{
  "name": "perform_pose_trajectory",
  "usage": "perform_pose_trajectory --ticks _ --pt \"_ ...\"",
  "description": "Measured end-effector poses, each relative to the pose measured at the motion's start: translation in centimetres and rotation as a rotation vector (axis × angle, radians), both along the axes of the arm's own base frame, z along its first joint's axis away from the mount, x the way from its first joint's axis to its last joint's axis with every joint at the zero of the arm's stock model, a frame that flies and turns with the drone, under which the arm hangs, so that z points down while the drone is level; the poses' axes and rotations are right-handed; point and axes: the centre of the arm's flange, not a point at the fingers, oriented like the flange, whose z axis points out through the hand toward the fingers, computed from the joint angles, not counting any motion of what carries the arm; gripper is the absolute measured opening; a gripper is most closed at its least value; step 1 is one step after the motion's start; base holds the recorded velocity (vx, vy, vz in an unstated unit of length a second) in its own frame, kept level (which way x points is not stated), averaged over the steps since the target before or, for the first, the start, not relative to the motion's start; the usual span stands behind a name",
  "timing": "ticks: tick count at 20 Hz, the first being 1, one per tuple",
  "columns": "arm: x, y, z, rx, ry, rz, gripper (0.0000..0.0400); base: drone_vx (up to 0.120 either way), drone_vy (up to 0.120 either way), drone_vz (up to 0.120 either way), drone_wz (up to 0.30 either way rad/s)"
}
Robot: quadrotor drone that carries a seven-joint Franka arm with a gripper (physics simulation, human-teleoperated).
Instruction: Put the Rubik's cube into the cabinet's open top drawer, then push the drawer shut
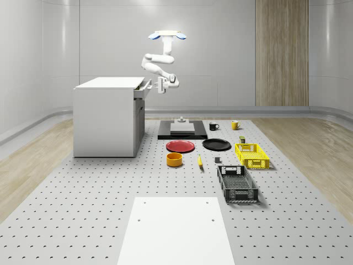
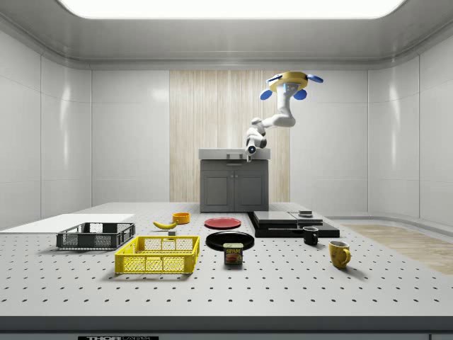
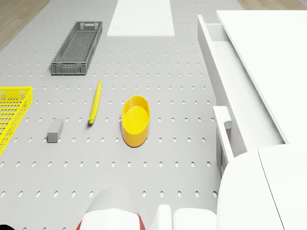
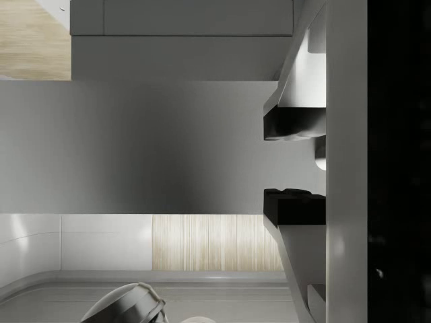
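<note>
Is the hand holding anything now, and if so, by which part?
Nothing is held. The hand is open with an empty gap, beside the open top drawer; the drone hovers above.

One legible marking: the small can (image 2: 233,253) standing near the yellow crate (image 2: 158,255) on the pegboard floor carries a yellow label that seems to read "SPAM".
</note>
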Motion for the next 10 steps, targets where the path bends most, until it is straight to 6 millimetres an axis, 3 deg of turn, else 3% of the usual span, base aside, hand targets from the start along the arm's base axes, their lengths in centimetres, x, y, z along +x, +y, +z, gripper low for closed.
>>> perform_pose_trajectory --ticks 10 --pt "0.0 2.6 -0.1 0.0 0.001 0.0 0.0105 0.0 0.0 0.0 0.0"
